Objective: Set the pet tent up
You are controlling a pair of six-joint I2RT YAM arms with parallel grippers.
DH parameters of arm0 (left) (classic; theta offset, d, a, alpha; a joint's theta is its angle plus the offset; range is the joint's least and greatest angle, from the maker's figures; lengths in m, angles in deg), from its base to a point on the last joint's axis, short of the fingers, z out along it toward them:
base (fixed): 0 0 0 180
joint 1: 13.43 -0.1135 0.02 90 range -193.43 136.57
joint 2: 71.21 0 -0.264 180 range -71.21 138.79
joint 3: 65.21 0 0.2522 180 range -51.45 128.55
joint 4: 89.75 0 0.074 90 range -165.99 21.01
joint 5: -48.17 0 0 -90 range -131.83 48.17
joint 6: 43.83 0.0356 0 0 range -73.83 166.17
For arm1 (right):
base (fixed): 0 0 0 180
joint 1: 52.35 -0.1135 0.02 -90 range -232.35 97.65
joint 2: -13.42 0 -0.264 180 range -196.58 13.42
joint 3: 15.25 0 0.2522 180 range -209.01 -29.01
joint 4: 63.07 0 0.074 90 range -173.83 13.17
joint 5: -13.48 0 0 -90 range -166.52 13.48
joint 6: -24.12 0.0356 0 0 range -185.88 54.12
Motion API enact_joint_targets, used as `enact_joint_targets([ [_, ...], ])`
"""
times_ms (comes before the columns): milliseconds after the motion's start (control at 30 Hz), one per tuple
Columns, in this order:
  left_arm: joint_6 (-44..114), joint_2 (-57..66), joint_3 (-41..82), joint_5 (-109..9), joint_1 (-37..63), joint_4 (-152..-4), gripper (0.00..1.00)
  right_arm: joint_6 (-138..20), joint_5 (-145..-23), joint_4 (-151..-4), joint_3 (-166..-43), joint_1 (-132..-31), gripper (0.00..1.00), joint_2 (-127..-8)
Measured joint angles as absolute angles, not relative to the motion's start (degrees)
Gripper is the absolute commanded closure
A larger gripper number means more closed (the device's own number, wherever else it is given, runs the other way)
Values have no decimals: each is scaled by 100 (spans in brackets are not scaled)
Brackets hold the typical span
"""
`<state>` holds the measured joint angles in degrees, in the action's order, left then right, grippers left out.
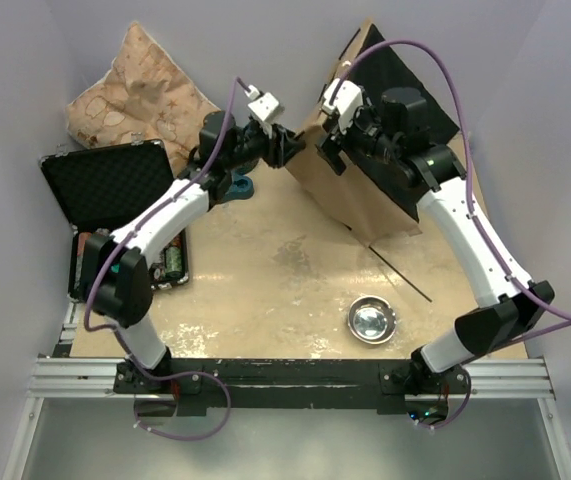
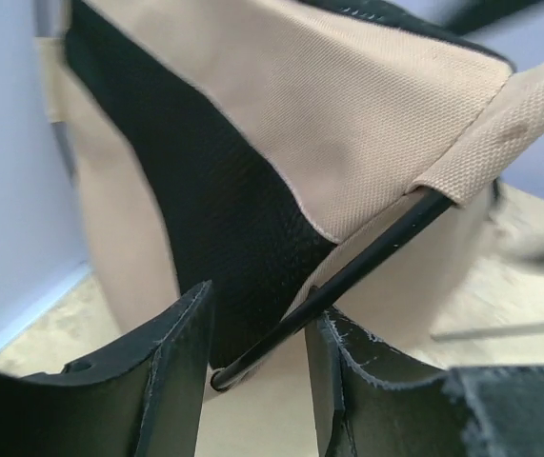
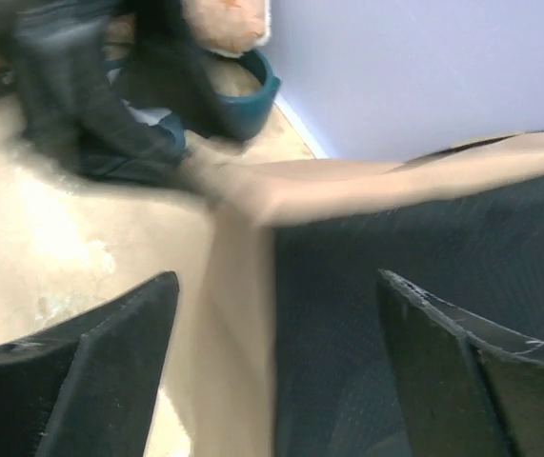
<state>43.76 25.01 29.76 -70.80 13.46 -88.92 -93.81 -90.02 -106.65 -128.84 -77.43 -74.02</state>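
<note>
I work in a robotics lab test cell, not a home. Plain pale lilac walls [image 1: 25, 60] box in a worn, scuffed tan table [image 1: 265, 290]. My left arm [image 1: 155, 225] and right arm [image 1: 465, 230] are bolted to a black bar [image 1: 285, 372] on a silver aluminium rail [image 1: 75, 378] at the near edge. A purple cable [image 1: 412, 44] loops exposed above my right arm. An open black foam-lined case [image 1: 105, 180], a star-patterned pillow [image 1: 135, 95] and a small metal bowl [image 1: 372, 320] lie scattered on the table.
</note>
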Motion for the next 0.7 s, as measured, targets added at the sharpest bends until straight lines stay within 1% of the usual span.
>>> enact_joint_targets([
  [133, 3906, 3500, 3894, -7010, 754, -9109, 53, -9407, -9369, -11181, -13005, -7697, 9, -7155],
  [233, 3637, 4289, 4650, -6957, 269, -9161, 50, -9494, -9406, -11548, -12572, -7636, 9, -6532],
  [333, 3512, 4809, 5118, -6960, -18, -9139, 49, -9628, -9341, -11900, -12181, -7555, 11, -5883],
  [400, 3473, 5093, 5441, -7012, -92, -9082, 49, -9728, -9284, -12038, -12028, -7522, 15, -5641],
  [467, 3473, 5286, 5693, -7073, -90, -9032, 49, -9894, -9286, -12112, -11931, -7516, 21, -5597],
  [500, 3475, 5360, 5806, -7132, -72, -9004, 48, -10052, -9284, -12151, -11868, -7516, 22, -5601],
  [567, 3479, 5447, 5959, -7233, -33, -8951, 48, -10552, -9284, -12191, -11643, -7516, 21, -5678],
  [700, 3521, 5609, 6315, -7403, 22, -8768, 48, -12054, -9343, -12204, -10565, -7511, 20, -5652],
])
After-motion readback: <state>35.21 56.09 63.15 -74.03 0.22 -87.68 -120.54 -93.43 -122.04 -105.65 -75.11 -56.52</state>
